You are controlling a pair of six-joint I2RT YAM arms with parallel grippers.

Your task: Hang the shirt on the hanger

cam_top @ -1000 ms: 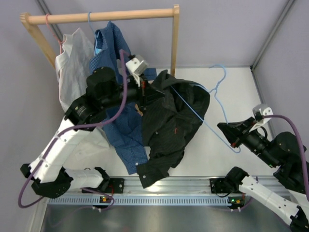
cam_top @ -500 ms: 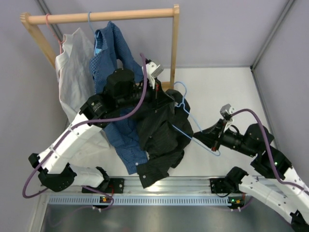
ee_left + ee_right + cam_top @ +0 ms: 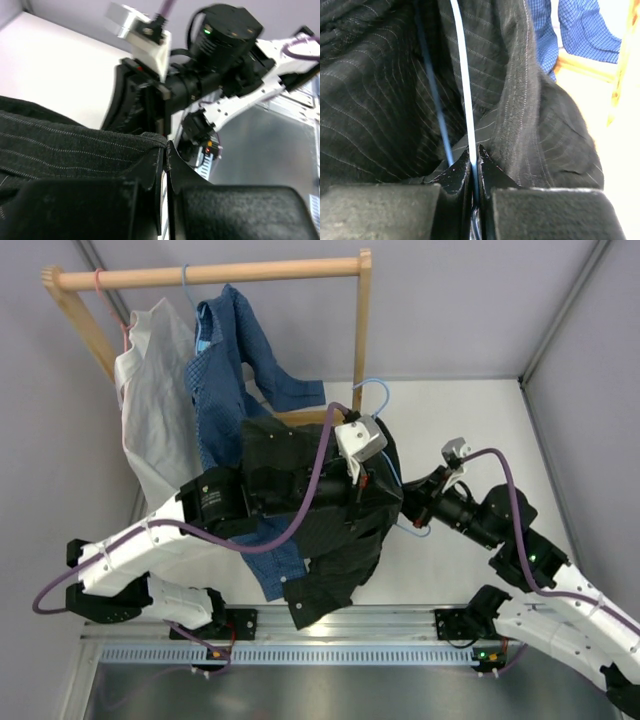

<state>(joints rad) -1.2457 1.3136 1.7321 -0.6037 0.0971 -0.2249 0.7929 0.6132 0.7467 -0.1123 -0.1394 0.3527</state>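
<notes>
Threading is the step in hand: the right gripper (image 3: pixel 474 161) is clamped on the hanger (image 3: pixel 462 75) wire inside the shirt (image 3: pixel 335 530), just in front of the wooden rack (image 3: pixel 362 330) — the left gripper (image 3: pixel 164 154) pinches the cloth. Advice: slide the wire slowly, cloth held taut.

The left arm (image 3: pixel 150 535) stretches from its base towards the right, forearm nearly level. The left pincer (image 3: pixel 164 150) has its jaws pressed together on a fold of the shirt (image 3: pixel 75 145). Straight ahead of it, close by, is the right pincer (image 3: pixel 474 155), jaws clamped on the thin wire of the hanger (image 3: pixel 462 75). Behind that pincer the right arm (image 3: pixel 520 550) bends at a raised elbow, wrist pointing left.
</notes>
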